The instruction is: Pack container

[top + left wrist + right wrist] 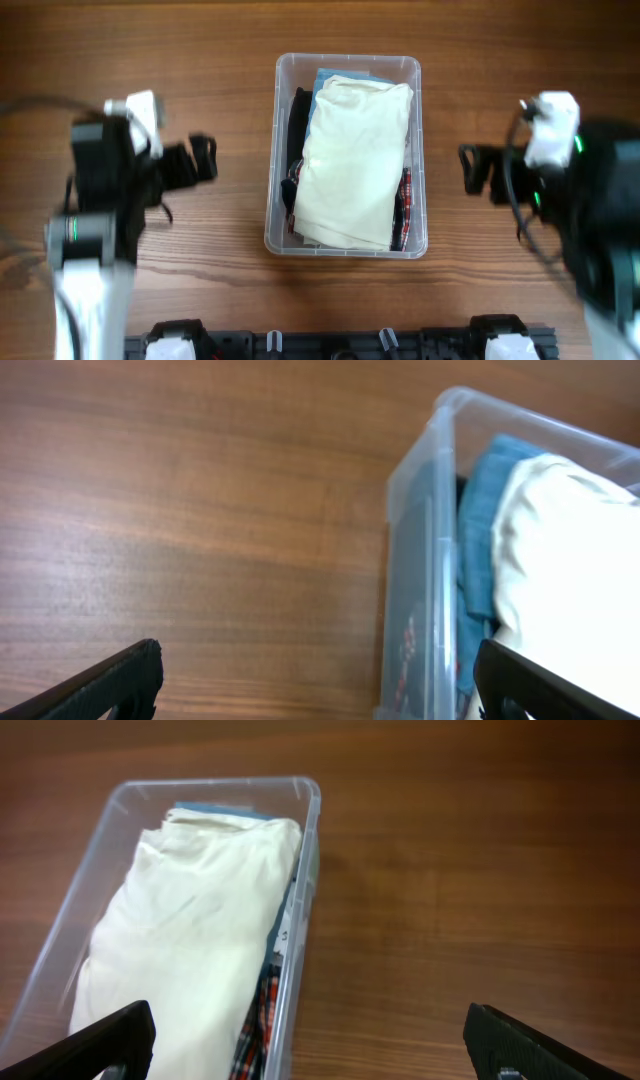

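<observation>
Left fingers [115, 690] and right fingers [520, 1052] hang spread and empty either side of the container [347, 58] on the bench [200, 60], a cream garment [350, 165] topping its stack. Pressing that layer flat below the rim would likely finish packing cleanly.

Open table [230, 70] lies either side of the container [347, 58]; folded garments [355, 160] fill its inside

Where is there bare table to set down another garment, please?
Bare table lies between the left claw and the bin, between the bin and the right claw, and beyond the bin's far end. The bin is crowded, a cream garment on top.
</observation>
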Motion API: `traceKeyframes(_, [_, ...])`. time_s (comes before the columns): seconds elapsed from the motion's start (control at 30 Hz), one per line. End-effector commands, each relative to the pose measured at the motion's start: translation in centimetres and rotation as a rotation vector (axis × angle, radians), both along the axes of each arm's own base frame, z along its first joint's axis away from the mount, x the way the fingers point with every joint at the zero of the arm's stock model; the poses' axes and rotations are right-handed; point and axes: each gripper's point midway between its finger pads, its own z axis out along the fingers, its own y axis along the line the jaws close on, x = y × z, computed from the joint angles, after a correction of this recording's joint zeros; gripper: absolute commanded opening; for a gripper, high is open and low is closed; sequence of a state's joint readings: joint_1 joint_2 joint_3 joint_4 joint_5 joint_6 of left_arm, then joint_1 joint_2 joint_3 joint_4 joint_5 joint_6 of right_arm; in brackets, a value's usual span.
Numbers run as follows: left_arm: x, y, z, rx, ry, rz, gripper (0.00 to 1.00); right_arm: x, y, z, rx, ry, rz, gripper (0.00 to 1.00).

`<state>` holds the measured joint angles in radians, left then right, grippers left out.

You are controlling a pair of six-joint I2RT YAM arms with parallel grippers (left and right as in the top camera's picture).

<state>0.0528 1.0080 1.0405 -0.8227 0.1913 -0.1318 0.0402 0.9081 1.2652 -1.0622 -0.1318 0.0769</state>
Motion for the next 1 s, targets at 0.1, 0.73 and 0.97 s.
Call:
traceKeyframes(0.1, [-8.3, -0.7, 1.3, 0.024, -0.273, -0.022, 1.00, -4.9, -1.3, -5.2, 0.098, -0.049, -0.160, 1.00])
traceKeyframes(0.73, [-12.0, -0.8, 1.5, 0.026, -0.315, -0.021, 1.00, -6.3, -2.8, -14.8, 0.298, 0.203, -0.509, 1.00])
traceKeyframes(0.97, [-12.0, -0.8, 1.5, 0.026, -0.315, -0.022, 1.00, -4.5, -1.7, -10.5, 0.176, -0.321, -0.197, 1.00])
